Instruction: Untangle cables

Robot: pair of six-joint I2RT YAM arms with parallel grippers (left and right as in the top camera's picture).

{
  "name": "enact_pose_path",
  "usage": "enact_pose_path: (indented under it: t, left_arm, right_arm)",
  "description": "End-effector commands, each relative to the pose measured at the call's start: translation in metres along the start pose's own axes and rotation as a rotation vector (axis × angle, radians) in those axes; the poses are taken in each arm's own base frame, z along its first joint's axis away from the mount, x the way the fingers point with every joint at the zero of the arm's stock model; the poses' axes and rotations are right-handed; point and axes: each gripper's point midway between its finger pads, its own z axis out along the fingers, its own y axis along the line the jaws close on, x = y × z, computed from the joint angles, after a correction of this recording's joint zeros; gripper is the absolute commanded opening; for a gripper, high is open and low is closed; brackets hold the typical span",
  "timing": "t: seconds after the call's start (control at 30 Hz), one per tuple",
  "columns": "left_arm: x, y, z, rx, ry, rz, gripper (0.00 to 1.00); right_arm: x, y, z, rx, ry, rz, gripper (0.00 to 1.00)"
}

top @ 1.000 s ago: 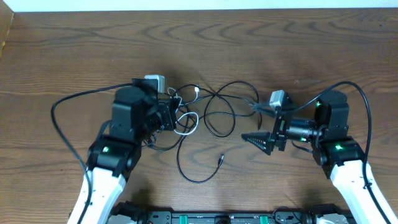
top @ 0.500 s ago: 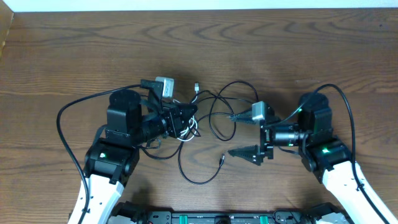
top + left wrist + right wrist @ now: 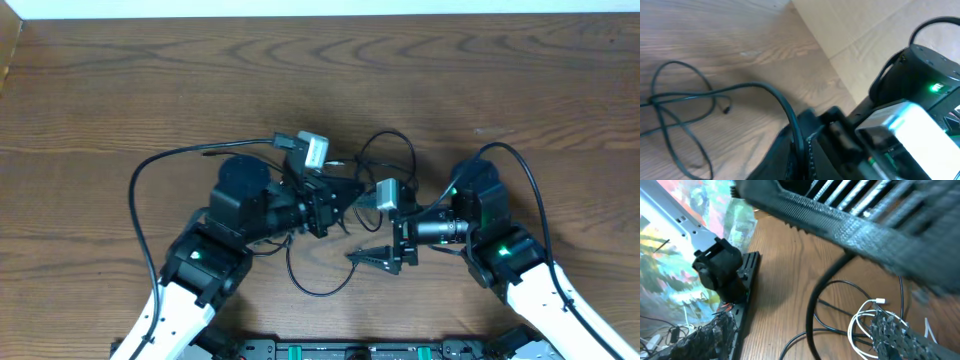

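Movement over the last second has been inward. Both arms have closed on the middle of the worktop (image 3: 100,80). The left tool (image 3: 335,195) and right tool (image 3: 384,236) now sit just beside each other, where before they were well apart.

The left tool is pinched together. A black strand seems to be caught in it, while the white cord (image 3: 878,302) has stayed on the table about where it was. The left wrist view shows the black strand running straight into its fingers.

The wide spread of loops still lies about where it was, partly hidden by the two tools. One black loop sticks out on the far side and another trails toward the near edge.

The right tool's jaws stand wide apart with a black strand between them, though they have begun to narrow a little.

My reading is that the left arm is presenting the strand so the right can take it and draw it free. No cord lies separate yet, so the task looks to be at an early stage.
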Motion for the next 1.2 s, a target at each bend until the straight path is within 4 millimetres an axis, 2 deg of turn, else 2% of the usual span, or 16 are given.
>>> enact_pose_path:
  t: [0.0, 0.1, 0.17, 0.2, 0.23, 0.27, 0.3, 0.5, 0.6, 0.63, 0.7, 0.8, 0.9, 0.93, 0.97, 1.17]
  left_arm:
    - [-0.003, -0.010, 0.007, 0.029, -0.008, 0.022, 0.07]
    - [-0.004, -0.010, 0.012, 0.037, -0.011, 0.030, 0.07]
    - [-0.005, -0.007, 0.013, 0.026, -0.014, 0.027, 0.08]
    - [-0.006, -0.005, 0.014, 0.012, -0.022, 0.025, 0.07]
    - [-0.006, -0.005, 0.014, 0.012, -0.023, 0.026, 0.08]
    - [-0.008, -0.004, 0.013, 0.009, -0.028, 0.027, 0.08]
    - [-0.008, -0.004, 0.013, 0.009, -0.030, 0.028, 0.07]
    - [-0.009, -0.003, 0.013, 0.000, -0.036, 0.029, 0.08]
    - [-0.009, -0.002, 0.013, -0.001, -0.037, 0.028, 0.10]
    - [-0.010, -0.002, 0.013, -0.003, -0.039, 0.028, 0.16]
    - [-0.011, 0.000, 0.012, -0.008, -0.043, 0.026, 0.35]
    - [-0.017, 0.006, 0.009, -0.025, -0.060, 0.019, 0.50]
    - [-0.025, 0.017, 0.003, -0.052, -0.088, 0.007, 0.77]
    - [-0.027, 0.020, 0.001, -0.059, -0.095, 0.004, 0.83]
    - [-0.030, 0.024, -0.001, -0.070, -0.106, -0.001, 0.87]
    - [-0.040, 0.046, -0.013, -0.133, -0.140, -0.037, 0.88]
  right_arm:
    - [0.002, 0.000, 0.007, 0.010, 0.016, 0.010, 0.84]
    - [0.001, 0.005, 0.012, -0.012, 0.016, 0.003, 0.62]
    - [0.000, 0.007, 0.013, -0.018, 0.013, -0.002, 0.40]
    - [-0.001, 0.008, 0.014, -0.021, 0.012, -0.005, 0.24]
    - [0.000, 0.008, 0.014, -0.021, 0.012, -0.005, 0.13]
    - [0.000, 0.008, 0.014, -0.021, 0.013, -0.003, 0.05]
    - [0.000, 0.008, 0.014, -0.021, 0.013, 0.006, 0.01]
    - [-0.003, 0.007, 0.014, -0.019, 0.004, 0.001, 0.01]
    - [-0.013, 0.003, 0.012, -0.006, -0.031, 0.018, 0.01]
    - [-0.016, 0.002, 0.012, -0.002, -0.041, 0.025, 0.01]
    - [-0.023, -0.002, 0.009, 0.010, -0.064, 0.047, 0.01]
    - [-0.028, -0.009, 0.004, 0.032, -0.085, 0.097, 0.01]
    - [-0.030, -0.016, -0.003, 0.052, -0.098, 0.157, 0.01]
    - [-0.030, -0.017, -0.006, 0.049, -0.103, 0.165, 0.01]
    - [-0.032, -0.017, -0.009, 0.046, -0.108, 0.170, 0.01]
    - [-0.043, -0.025, -0.033, 0.087, -0.155, 0.206, 0.01]
